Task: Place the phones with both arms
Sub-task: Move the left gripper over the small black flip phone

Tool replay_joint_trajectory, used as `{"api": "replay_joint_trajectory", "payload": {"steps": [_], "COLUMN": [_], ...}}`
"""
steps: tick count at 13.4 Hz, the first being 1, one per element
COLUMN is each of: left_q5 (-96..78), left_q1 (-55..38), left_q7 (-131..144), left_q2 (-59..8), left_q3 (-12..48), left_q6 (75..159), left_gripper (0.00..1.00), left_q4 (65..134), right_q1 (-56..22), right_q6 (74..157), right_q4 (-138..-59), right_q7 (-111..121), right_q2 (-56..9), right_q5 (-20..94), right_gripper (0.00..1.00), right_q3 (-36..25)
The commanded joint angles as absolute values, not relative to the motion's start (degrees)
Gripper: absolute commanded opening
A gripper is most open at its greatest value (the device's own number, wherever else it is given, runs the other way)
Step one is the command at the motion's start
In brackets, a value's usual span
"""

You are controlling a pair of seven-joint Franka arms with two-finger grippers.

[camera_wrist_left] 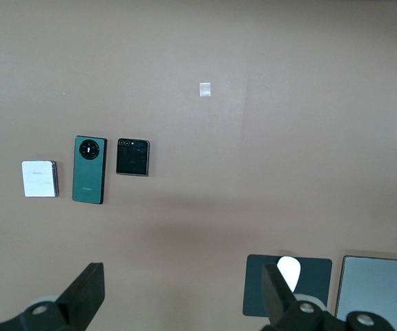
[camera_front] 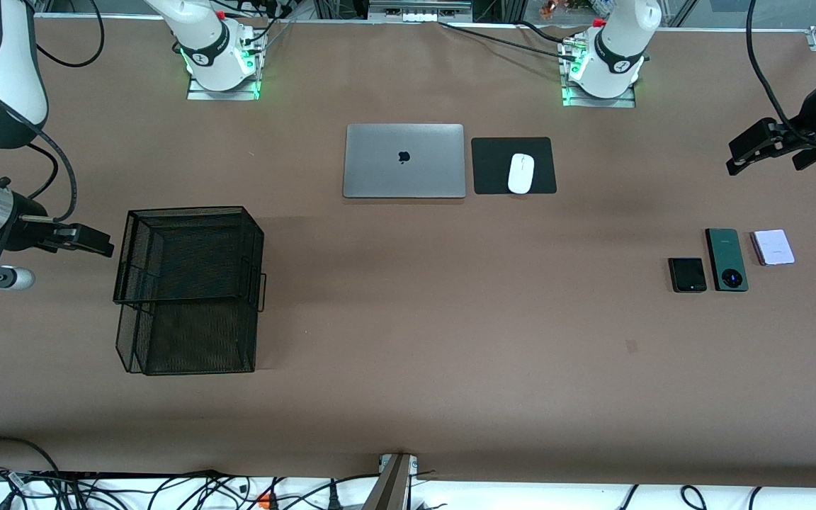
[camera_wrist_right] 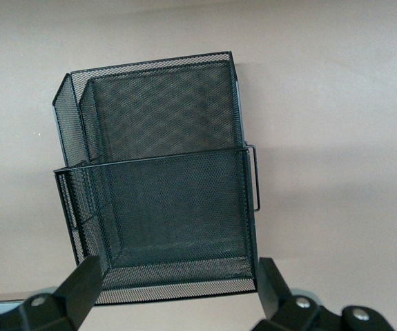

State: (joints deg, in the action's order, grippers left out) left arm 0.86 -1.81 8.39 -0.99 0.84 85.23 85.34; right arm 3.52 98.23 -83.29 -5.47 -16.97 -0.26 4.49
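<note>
1. Right gripper [camera_front: 89,241]: up in the air at the right arm's end of the table, just beside the mesh basket; fingers [camera_wrist_right: 81,286] spread wide, nothing betw. them. Arm waits.
2. Mesh basket [camera_front: 188,290]: black wire, two-tier, w/ handle on one side; stands on the brown table [camera_front: 408,354] toward the right arm's end. Both tiers hold nothing visible.
3. Laptop [camera_front: 404,161]: silver, lid shut, mid-table, near the arm bases.
4. Mouse pad [camera_front: 493,170]: black, just beside laptop, toward left arm's end.
5. Mouse [camera_front: 520,173]: white, on the pad.
6. Black phone [camera_front: 687,274]: small, squarish, flat on table toward left arm's end; well apart from basket.
7. Green phone [camera_front: 726,259]: longer, round camera ring at the end nearer the front cam; just beside black phone, not touching.
8. Pale phone [camera_front: 773,247]: lilac-white, small, slightly skewed; just beside green phone, closest of the three to the table's end.
9. Left gripper [camera_front: 755,149]: up in the air over bare table at the left arm's end; fingers [camera_wrist_left: 88,289] spread wide, holding nothing. Arm waits.
</note>
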Motion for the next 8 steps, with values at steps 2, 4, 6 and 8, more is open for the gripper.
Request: {"api": "replay_joint_trajectory", "payload": {"steps": [2, 4, 6, 8], "left_q5": [-0.5, -0.5, -0.5, 0.0], "left_q1": [-2.2, -2.2, -2.2, -2.0], "left_q7": [8.3, 8.3, 8.2, 8.1], "left_q2": [-0.2, -0.2, -0.3, -0.5], "left_q3": [0.4, 0.4, 0.4, 0.4], "left_q6": [84.4, 84.4, 84.5, 85.2], "left_gripper": [1.0, 1.0, 1.0, 1.0], "left_q4": [85.2, 85.2, 85.3, 86.1], "right_q1": [3.7, 3.8, 3.8, 3.8], "right_q6": [97.3, 97.3, 97.3, 97.3], "right_q4": [-81.5, -81.5, -81.5, -81.6], "right_q7": [-6.7, -7.0, -7.0, -7.0], "right_q2": [-17.8, -17.8, -17.8, -17.8], "right_q5": [0.7, 0.7, 0.7, 0.8], "right_gripper": [1.0, 1.0, 1.0, 1.0], "right_q3": [4.7, 4.7, 4.7, 4.7]}}
